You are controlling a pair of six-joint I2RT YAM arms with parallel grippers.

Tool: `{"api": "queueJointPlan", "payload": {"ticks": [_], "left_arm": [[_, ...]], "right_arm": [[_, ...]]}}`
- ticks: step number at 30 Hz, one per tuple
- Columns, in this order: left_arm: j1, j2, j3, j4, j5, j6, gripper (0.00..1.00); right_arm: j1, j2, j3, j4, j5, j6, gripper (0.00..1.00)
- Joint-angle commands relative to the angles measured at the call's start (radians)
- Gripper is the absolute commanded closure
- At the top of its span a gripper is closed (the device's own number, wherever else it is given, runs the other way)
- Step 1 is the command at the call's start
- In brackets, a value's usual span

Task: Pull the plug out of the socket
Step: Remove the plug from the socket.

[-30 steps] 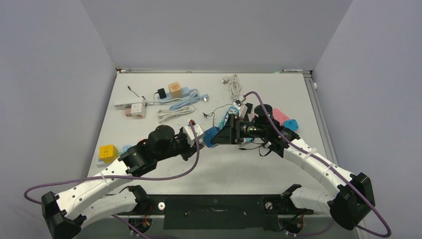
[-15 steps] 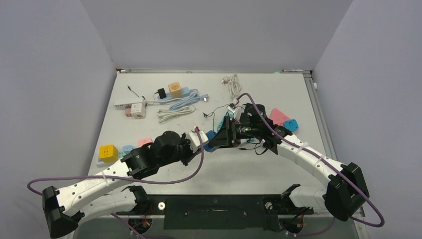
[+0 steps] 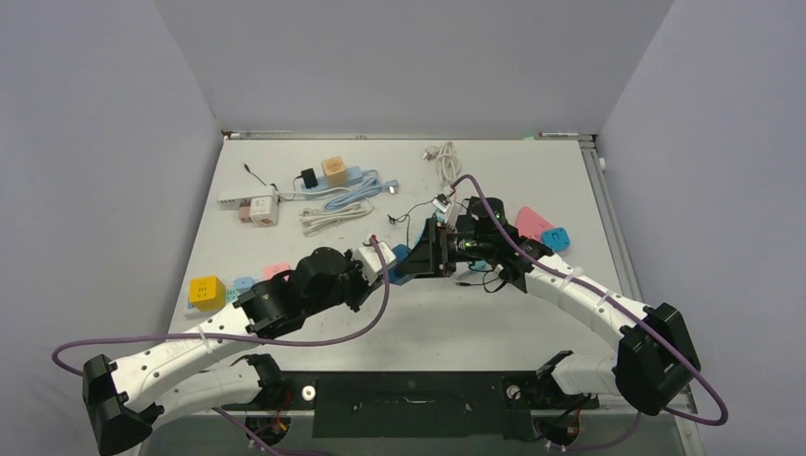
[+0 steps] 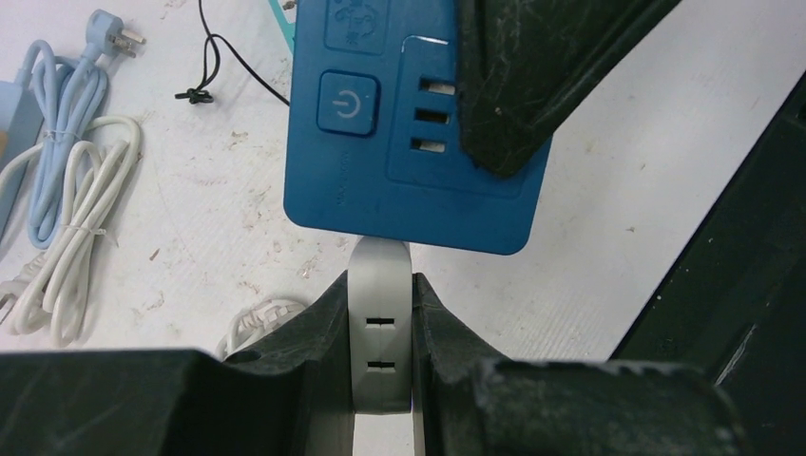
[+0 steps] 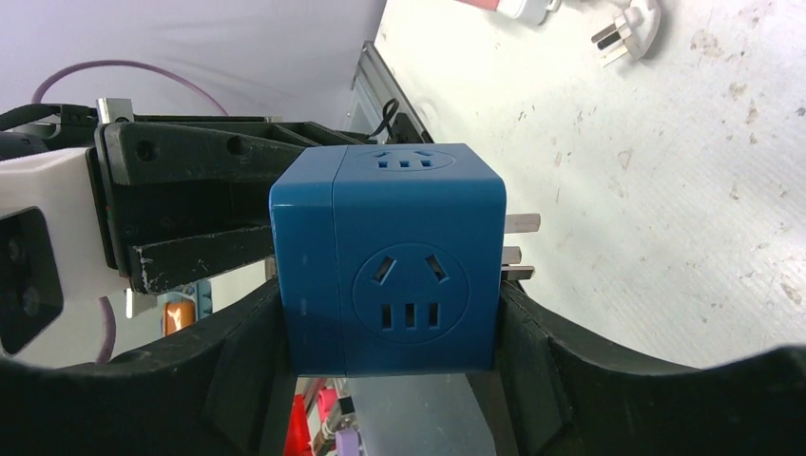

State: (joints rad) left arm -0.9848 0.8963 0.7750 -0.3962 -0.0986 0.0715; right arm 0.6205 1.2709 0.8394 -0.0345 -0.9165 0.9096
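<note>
At the left edge of the surface (image 3: 418, 323) we see a yellow cube (image 3: 206, 291). Behind it, toward the back left corner, lie a white power strip (image 3: 249, 201) and some coiled cables (image 3: 333, 217).

Near the middle, the left gripper (image 4: 380, 318) reaches in from the left, its jaws clamped on the two flat sides of the white plug (image 4: 380, 275). In the left wrist view the plug's front end meets the lower edge of the blue socket cube (image 5: 409, 275) with no gap showing, so we take it to be seated.

The right gripper (image 5: 390, 309) comes in from the right, its jaws closed tight on opposite faces of the cube. Metal prongs (image 5: 518, 249) stick out of the cube's right face.

The two grippers meet nose to nose, well away from every edge. A wide band of bare surface runs between them and the near edge. To the right we find pink and blue adapters (image 3: 540, 228) just behind the right arm, then bare surface out to the right edge.
</note>
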Motion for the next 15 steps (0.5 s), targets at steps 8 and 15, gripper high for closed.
{"api": "queueJointPlan", "payload": {"ticks": [8,15], "left_arm": [[0.084,0.013,0.053,0.081,-0.058,-0.054,1.0],[0.087,0.024,0.057,0.072,-0.081,-0.056,1.0]], "right_arm": [[-0.004,-0.033,-0.008,0.038,0.018,-0.025,0.95],[0.002,-0.048,-0.01,0.003,0.021,-0.032,0.95]]}}
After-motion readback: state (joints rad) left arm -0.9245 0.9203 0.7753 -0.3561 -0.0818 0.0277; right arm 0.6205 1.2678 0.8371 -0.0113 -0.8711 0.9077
